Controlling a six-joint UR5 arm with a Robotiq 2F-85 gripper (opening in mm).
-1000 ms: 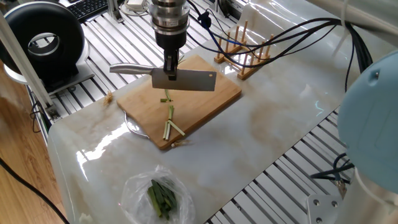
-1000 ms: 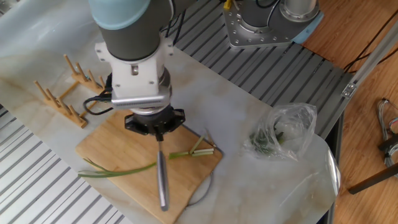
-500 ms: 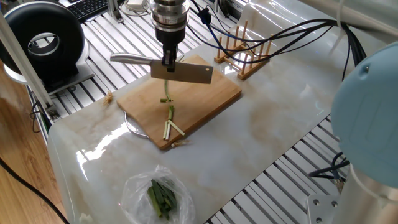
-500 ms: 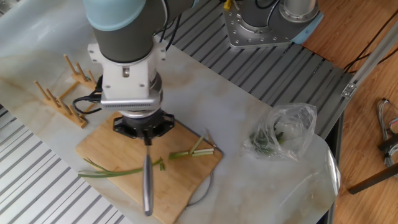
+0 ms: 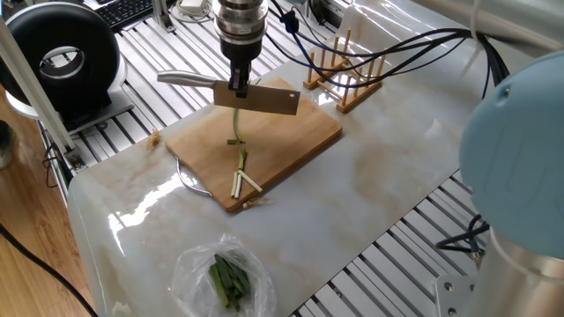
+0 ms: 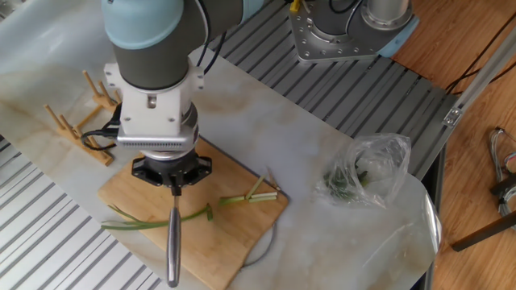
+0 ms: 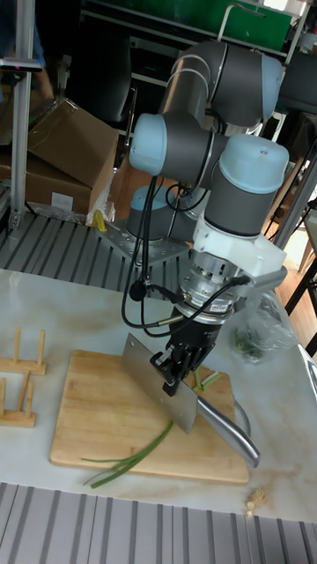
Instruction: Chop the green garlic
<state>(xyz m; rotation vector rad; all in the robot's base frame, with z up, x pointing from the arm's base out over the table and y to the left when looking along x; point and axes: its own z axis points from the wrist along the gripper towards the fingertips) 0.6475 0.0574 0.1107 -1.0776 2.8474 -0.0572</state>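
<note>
2 parts of the green garlic (image 6: 153,220) lie on the cutting board (image 5: 300,141): a long stalk with green tips, and short cut sticks (image 5: 241,180) near the board's edge. The hand (image 7: 173,377) is closed on the cleaver (image 5: 256,98), whose blade hangs above the stalk without touching it. I judge the chopping is between strokes. The next move needs a straight descent across the uncut stalk.

The grey tubular robot arm (image 7: 189,150) has pale blue joint caps, a white wrist flange, black cables, and a black 2-finger gripper (image 7: 179,363).
</note>
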